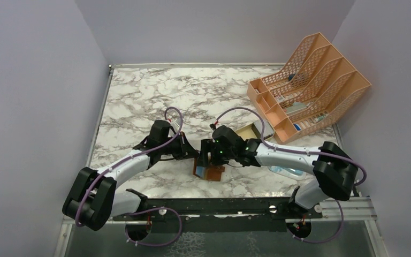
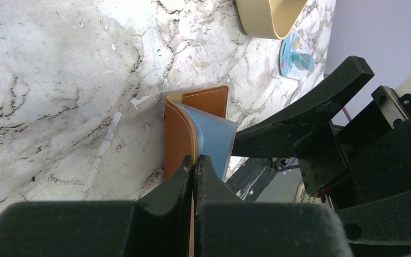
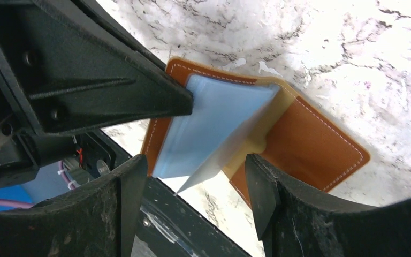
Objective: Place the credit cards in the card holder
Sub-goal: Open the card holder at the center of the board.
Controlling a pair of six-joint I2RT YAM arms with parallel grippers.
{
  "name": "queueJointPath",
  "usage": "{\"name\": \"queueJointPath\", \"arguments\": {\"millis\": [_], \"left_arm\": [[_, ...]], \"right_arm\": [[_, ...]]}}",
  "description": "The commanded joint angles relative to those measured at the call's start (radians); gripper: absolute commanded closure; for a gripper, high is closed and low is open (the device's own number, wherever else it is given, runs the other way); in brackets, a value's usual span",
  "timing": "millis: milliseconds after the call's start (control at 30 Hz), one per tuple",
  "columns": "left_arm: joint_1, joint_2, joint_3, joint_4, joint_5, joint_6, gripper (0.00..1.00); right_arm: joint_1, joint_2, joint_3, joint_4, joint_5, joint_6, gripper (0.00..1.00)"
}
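Note:
The brown leather card holder (image 1: 210, 170) lies open near the table's front edge. My left gripper (image 1: 195, 155) is shut on one leather flap and holds it upright (image 2: 179, 134); the pinch shows in the left wrist view (image 2: 194, 163). Bluish clear sleeves (image 2: 214, 136) fan out from the fold. My right gripper (image 1: 210, 153) is open just over the holder; its fingers (image 3: 192, 179) straddle the lower corner of the sleeves (image 3: 214, 126) without gripping. The other flap (image 3: 310, 144) lies flat on the marble. I cannot make out any credit card.
An orange mesh file rack (image 1: 310, 85) stands at the back right. A tan tray (image 1: 249, 131) sits behind the right arm, with a blue-and-clear packet (image 2: 297, 56) near it. The black base rail (image 1: 219, 206) runs along the front edge, close to the holder.

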Motion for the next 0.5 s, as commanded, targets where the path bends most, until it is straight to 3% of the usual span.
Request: {"name": "queueJointPath", "arguments": {"millis": [0, 467], "left_arm": [[-0.005, -0.023, 0.023, -0.014, -0.014, 0.007, 1.0], [-0.006, 0.008, 0.044, -0.056, -0.033, 0.069, 1.0]], "right_arm": [[0.006, 0.058, 0.051, -0.005, -0.031, 0.026, 0.32], [0.005, 0.066, 0.044, -0.074, 0.059, 0.008, 0.35]]}}
